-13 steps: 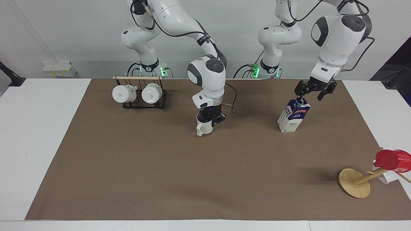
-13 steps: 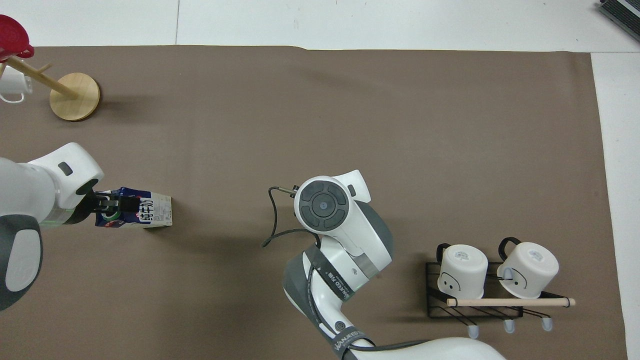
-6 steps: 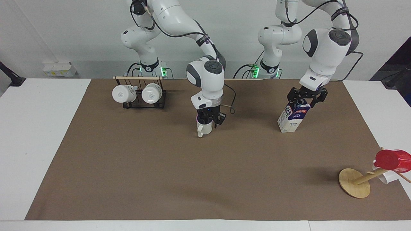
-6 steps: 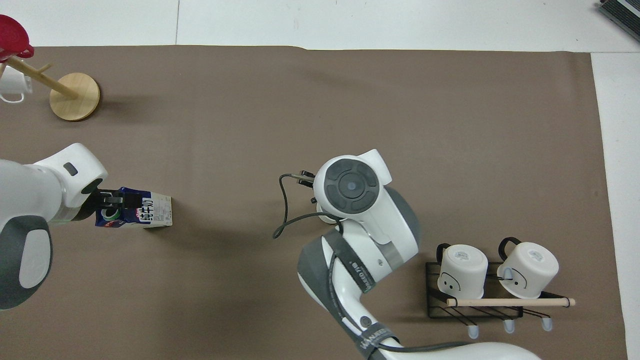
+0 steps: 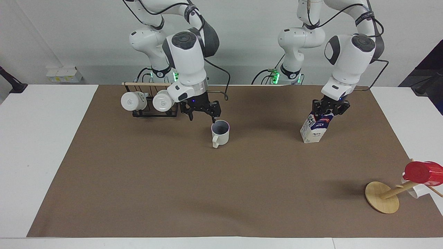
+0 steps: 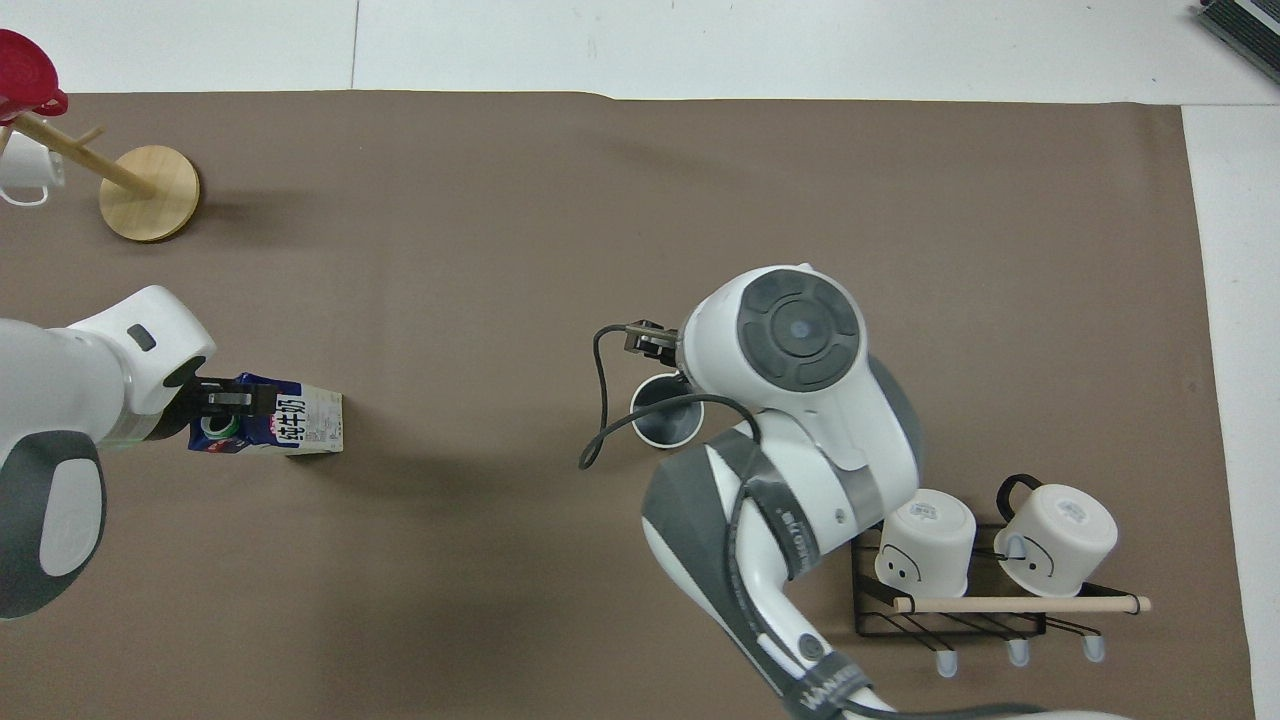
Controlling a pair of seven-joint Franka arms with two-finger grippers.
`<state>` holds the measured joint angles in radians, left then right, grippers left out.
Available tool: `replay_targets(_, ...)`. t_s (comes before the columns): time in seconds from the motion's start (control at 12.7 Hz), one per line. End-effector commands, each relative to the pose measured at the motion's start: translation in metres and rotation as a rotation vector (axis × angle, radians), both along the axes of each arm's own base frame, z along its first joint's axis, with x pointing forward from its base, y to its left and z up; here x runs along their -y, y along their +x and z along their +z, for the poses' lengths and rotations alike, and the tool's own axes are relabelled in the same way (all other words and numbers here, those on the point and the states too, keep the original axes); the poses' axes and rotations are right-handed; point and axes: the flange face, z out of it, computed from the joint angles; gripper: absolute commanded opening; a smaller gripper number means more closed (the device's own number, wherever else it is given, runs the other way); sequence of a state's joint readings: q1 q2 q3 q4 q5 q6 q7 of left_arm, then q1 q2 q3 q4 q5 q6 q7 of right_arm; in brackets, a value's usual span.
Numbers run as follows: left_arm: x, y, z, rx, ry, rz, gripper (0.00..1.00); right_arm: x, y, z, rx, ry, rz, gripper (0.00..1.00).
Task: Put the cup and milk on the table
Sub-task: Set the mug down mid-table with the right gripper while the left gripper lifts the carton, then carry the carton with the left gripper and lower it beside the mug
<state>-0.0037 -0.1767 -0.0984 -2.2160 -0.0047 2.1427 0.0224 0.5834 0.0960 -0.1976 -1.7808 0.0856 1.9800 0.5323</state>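
Note:
The cream-white cup (image 5: 220,133) stands upright on the brown sheet (image 5: 221,193) of the table, handle pointing away from the robots; the overhead view shows its greyish inside (image 6: 667,420). My right gripper (image 5: 201,116) is open and empty, raised just beside the cup toward the mug rack; in the overhead view its wrist hides it. The milk (image 5: 315,127) stands on the sheet toward the left arm's end, also seen from overhead (image 6: 285,425). My left gripper (image 5: 327,110) is closing on the milk's gable top (image 6: 215,405).
A black rack (image 5: 152,111) with two glossy white mugs (image 6: 925,540) stands near the right arm's base. A wooden cup tree (image 5: 382,197) carries a red cup (image 5: 422,172) and a white mug at the left arm's end, far from the robots.
My right gripper let go of the cup, rose and swung toward the rack; the cup stays standing. My left gripper came lower over the milk's top and the carton stands as before.

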Motion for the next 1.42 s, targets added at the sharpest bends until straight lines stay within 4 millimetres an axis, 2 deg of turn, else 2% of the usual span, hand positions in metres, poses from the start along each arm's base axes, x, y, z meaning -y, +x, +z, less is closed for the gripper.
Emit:
replay_targets(0.0, 0.01, 0.004, 0.02, 0.013, -0.007, 0.006, 0.47, 0.054, 0.002, 0.019, -0.006, 0.004, 0.089, 1.0)
replay_targets(0.16, 0.039, 0.004, 0.029, -0.006, -0.018, 0.064, 0.44, 0.1, 0.003, 0.036, -0.001, -0.004, 0.096, 1.0)
replay_targets(0.31, 0.085, -0.002, 0.036, 0.005, -0.052, 0.134, 0.43, 0.143, 0.001, 0.048, -0.008, -0.029, 0.11, 1.0)
replay_targets(0.39, 0.107, 0.002, 0.039, 0.0, -0.074, 0.156, 0.43, 0.161, -0.001, 0.054, -0.015, -0.036, 0.107, 1.0)
replay_targets(0.63, 0.163, 0.006, 0.048, 0.013, -0.132, 0.144, 0.43, 0.201, -0.008, 0.084, -0.036, -0.095, 0.1, 1.0)
replay_targets(0.87, 0.22, 0.015, 0.035, 0.02, -0.176, 0.127, 0.43, 0.23, -0.009, 0.113, -0.032, -0.097, 0.067, 1.0)
replay_targets(1.02, 0.245, 0.012, 0.027, 0.028, -0.206, 0.164, 0.43, 0.247, -0.014, 0.134, -0.039, -0.099, 0.085, 1.0)
replay_targets(1.1, 0.261, 0.01, 0.015, 0.025, -0.217, 0.178, 0.43, 0.258, -0.017, 0.137, -0.048, -0.096, 0.081, 1.0)
replay_targets(1.34, 0.27, 0.007, 0.009, 0.012, -0.223, 0.178, 0.43, 0.296, -0.032, 0.161, -0.077, -0.091, 0.058, 1.0)
